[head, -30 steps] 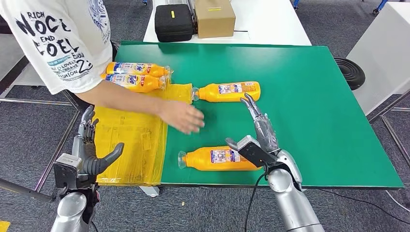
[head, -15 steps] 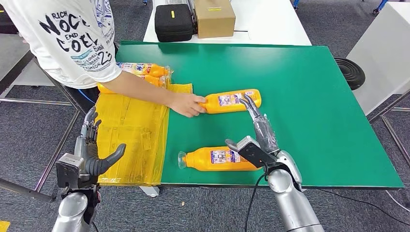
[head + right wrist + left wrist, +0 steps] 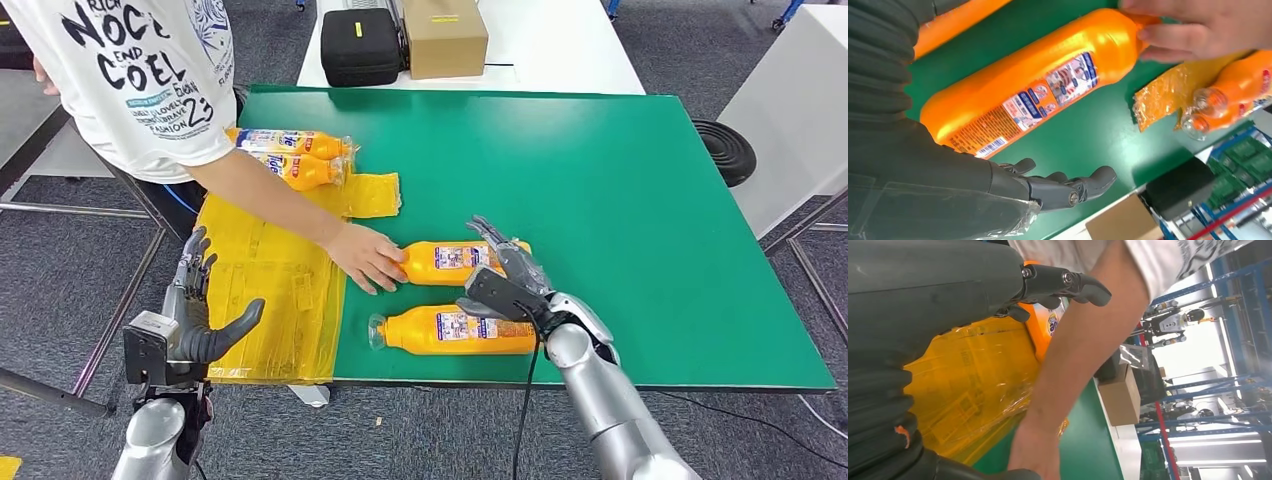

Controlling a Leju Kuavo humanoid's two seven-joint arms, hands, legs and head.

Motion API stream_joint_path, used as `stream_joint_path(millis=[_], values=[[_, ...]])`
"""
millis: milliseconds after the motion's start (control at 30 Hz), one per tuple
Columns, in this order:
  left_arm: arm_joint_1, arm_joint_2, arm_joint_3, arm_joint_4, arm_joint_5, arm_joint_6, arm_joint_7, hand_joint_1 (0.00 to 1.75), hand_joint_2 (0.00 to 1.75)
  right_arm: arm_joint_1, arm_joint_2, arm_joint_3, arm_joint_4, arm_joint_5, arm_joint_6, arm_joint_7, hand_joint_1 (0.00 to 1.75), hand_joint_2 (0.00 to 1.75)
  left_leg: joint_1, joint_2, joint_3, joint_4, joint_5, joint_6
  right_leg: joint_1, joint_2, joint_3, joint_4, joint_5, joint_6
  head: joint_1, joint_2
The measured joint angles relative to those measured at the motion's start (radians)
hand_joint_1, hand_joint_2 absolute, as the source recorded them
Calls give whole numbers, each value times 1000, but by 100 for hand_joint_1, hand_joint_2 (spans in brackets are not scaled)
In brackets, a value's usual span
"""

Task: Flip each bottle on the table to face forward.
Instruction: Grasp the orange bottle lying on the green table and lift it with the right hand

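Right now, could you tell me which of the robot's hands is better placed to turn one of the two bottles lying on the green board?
The right hand: it hovers open between both bottles. The left hand sits at the left edge of the yellow sheet.

— What are the arms made of?
— Silver metal tubes, rounded at the joints. A black cable runs along the right arm [image 3: 610, 410].
— And the hands?
— The left robot hand [image 3: 190, 315] has a thick grey thumb, darker fingers and a boxy black wrist block. The right robot hand [image 3: 510, 275] looks the same, with clear plastic film over its back.
— Up close?
— A grey ribbed cover, and small round screws at the fingers [image 3: 1073, 190].
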Motion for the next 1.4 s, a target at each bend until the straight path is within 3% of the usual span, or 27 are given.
stream_joint_path(millis=[267, 533, 700, 1033, 1400], values=[[19, 0, -1, -3, 24, -1, 15, 0, 175, -60, -39, 50, 82, 30, 36, 28, 0, 175, 0, 0, -1, 0, 0, 0, 0, 0, 0, 0, 0, 0, 0, 0], [34, 0, -13, -7, 26, -3, 16, 0, 175, -65, -121, 88, 99, 9, 66, 27, 0, 175, 0, -1, -1, 0, 0, 0, 0, 0, 0, 0, 0, 0, 0, 0], [38, 0, -19, -15, 27, -3, 14, 0, 175, -65, -144, 99, 95, 0, 71, 24, 0, 175, 0, 0, -1, 0, 0, 0, 0, 0, 0, 0, 0, 0, 0, 0], [93, 0, -30, -99, 25, 42, -18, 0, 175, -25, -218, 159, -95, -55, 86, 45, 0, 175, 0, -1, -1, 0, -1, 0, 0, 0, -1, 0, 0, 0, 0, 0], [94, 0, -33, -121, 7, 81, -17, 0, 175, -36, -172, 257, -178, -41, 85, 102, 0, 175, 1, 0, -1, 0, 0, 0, 1, 0, -1, 0, 0, 0, 0, 0]])
